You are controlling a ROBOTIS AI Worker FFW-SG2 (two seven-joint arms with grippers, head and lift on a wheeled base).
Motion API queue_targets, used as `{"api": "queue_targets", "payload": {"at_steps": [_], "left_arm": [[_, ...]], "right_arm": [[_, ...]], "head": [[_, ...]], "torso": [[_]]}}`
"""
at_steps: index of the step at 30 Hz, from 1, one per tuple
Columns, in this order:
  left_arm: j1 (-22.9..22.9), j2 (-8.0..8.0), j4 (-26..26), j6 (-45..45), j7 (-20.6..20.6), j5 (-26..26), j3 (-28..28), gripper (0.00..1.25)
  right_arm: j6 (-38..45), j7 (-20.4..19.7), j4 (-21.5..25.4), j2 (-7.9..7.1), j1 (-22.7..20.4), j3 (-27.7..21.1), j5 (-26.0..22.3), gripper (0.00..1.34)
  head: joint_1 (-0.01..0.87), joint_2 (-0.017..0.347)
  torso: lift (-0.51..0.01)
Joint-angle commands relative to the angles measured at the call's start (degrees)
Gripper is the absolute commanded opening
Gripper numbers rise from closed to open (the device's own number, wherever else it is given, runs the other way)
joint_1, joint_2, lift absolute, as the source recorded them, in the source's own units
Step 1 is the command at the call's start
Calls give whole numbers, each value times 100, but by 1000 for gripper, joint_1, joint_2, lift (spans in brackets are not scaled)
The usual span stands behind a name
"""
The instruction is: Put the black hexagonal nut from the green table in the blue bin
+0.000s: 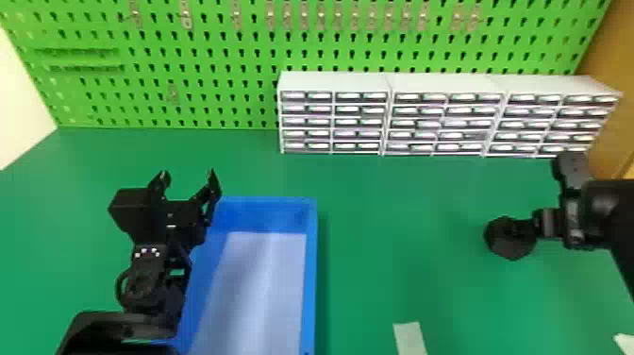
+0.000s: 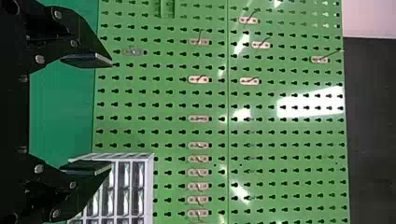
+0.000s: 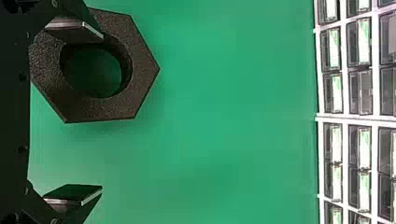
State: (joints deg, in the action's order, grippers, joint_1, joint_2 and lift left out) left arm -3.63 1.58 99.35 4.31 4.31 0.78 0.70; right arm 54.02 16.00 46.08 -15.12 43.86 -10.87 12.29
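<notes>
In the head view, the black hexagonal nut [image 1: 512, 250] lies at the right on the green table [image 1: 401, 198], partly covered by my right gripper [image 1: 547, 224]. My right gripper [image 3: 102, 112] stands open in the right wrist view; one finger overlaps the nut [image 3: 140, 70] beside its round hole, and the other is apart from it over bare green. Whether that finger touches the nut, I cannot tell. The blue bin [image 1: 309, 269] sits left of centre in the head view. At its far left corner is my left gripper [image 1: 188, 181], open and holding nothing; the left wrist view shows this gripper [image 2: 111, 114] too.
White drawer cabinets [image 1: 330, 82] line the back of the table in front of a green pegboard [image 1: 212, 61]. A pale strip [image 1: 409, 337] lies near the front edge, between the bin and the right arm.
</notes>
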Motion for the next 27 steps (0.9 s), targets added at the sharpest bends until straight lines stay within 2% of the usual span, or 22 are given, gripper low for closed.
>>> {"api": "queue_targets", "payload": {"at_steps": [1, 13, 27], "left_arm": [[2, 0, -3, 0, 0, 1, 1, 773], [64, 0, -73, 79, 0, 27, 36, 773], [108, 0, -126, 114, 0, 36, 80, 773]], "right_arm": [[-32, 0, -29, 0, 26, -46, 46, 1183], [-322, 0, -346, -18, 88, -213, 151, 1183], [-533, 0, -689, 0, 123, -178, 230, 1183]], "head": [[657, 57], [657, 57], [657, 57]], "torso": [[-95], [-95], [-95]]}}
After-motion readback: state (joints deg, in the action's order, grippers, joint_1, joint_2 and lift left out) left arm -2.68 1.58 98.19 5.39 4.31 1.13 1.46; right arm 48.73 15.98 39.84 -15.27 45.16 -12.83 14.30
